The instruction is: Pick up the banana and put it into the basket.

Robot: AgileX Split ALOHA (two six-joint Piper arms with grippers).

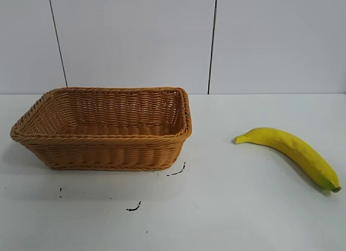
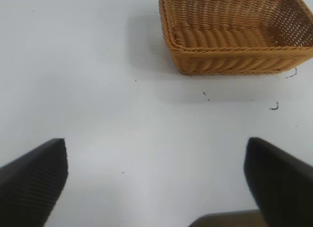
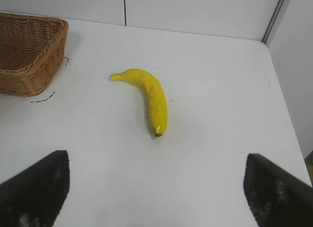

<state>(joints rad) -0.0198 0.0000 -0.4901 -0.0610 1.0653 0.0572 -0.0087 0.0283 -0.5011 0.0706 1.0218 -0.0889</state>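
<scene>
**A:** Outside camera first: the banana (image 1: 292,152) lies flat on the white table (image 1: 227,218), well right of the wicker basket (image 1: 102,153), stem toward the basket, dark tip away. Basket looks empty. A few black marks (image 1: 175,171) sit just beside its front corner, maybe placement guides, just my guess. No arms in that shot.

**B:** Left wrist cam: the left gripper (image 2: 155,180) has its fingers spread wide over bare table with nothing between them. The basket sits farther ahead and off to one side, no banana anywhere. Looks parked to me.

**A:** Right wrist cam: the right gripper (image 3: 156,190) is also gaping wide and empty, and the banana (image 3: 149,97) is ahead of it, near the middle of its view, clear of the fingers. The basket corner (image 3: 29,56) peeks in at the edge.

**B:** So nothing's picked yet. The right arm probably goes, since the fruit's on its side and already lined up with its open fingers.
</scene>
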